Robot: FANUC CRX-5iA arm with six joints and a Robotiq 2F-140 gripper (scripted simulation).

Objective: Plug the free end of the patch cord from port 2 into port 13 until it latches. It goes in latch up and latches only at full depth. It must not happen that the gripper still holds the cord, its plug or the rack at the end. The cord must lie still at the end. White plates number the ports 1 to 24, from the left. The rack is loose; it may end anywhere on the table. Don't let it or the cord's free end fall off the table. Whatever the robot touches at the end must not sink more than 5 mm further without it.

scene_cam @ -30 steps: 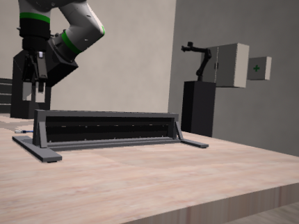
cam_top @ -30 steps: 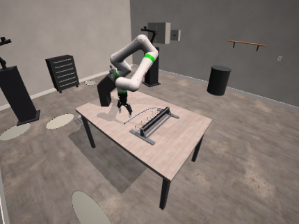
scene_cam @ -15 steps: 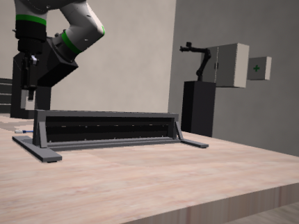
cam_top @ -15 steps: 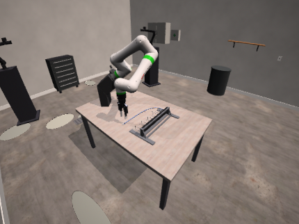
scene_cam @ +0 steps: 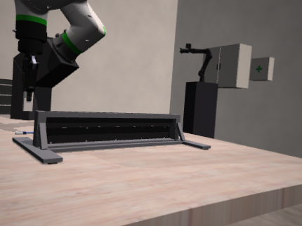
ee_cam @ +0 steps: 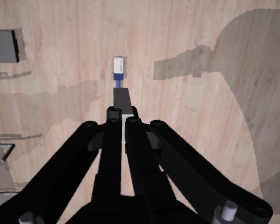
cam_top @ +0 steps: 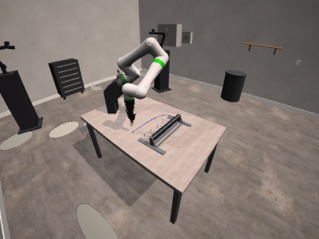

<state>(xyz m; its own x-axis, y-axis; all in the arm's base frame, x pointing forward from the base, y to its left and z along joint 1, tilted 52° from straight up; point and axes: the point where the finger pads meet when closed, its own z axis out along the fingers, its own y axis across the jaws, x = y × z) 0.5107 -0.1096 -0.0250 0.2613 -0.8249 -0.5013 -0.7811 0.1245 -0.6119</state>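
The dark rack stands near the middle of the table, and the exterior view shows its long side. The blue patch cord runs from the rack's far end across the table. Its free end, a white plug, lies flat on the wood. The plug also shows left of the rack's foot and in the wrist view. My gripper hangs above the cord a little behind the plug, clear of the table. Its fingers are shut together with nothing between them. They hide the cord below.
A corner of the rack's foot shows at the left edge of the wrist view. The robot's black pedestal stands by the middle of the table's back left edge. The near table edge runs in front of the rack.
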